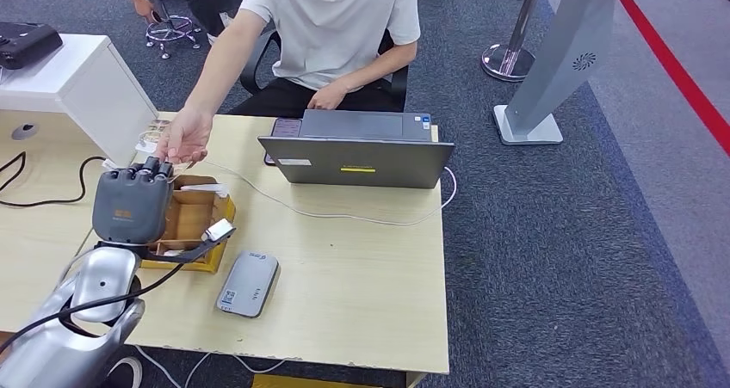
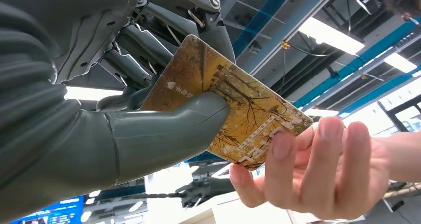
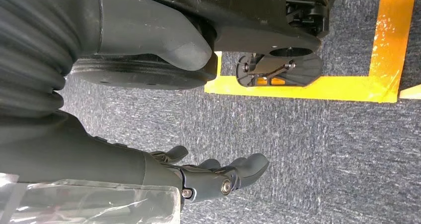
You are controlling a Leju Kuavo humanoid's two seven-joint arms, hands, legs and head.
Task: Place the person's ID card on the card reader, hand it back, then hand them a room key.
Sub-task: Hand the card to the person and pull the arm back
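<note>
Above the counter (image 1: pixel 361 267), my left hand (image 2: pixel 149 129) is raised over the wooden tray (image 1: pixel 194 220). Thumb and fingers (image 2: pixel 149 50) pinch the room key (image 2: pixel 238 110), a gold card printed with trees. The person's hand (image 2: pixel 317 174) meets it from the far side, fingertips touching the card's free edge. Card reader (image 1: pixel 248 283): flat on the counter, just beside the tray. Laptop (image 1: pixel 357 151): open, in front of the seated person. My right hand (image 3: pixel 218 177) hangs over the carpet, fingers loosely apart, holding nothing.
</note>
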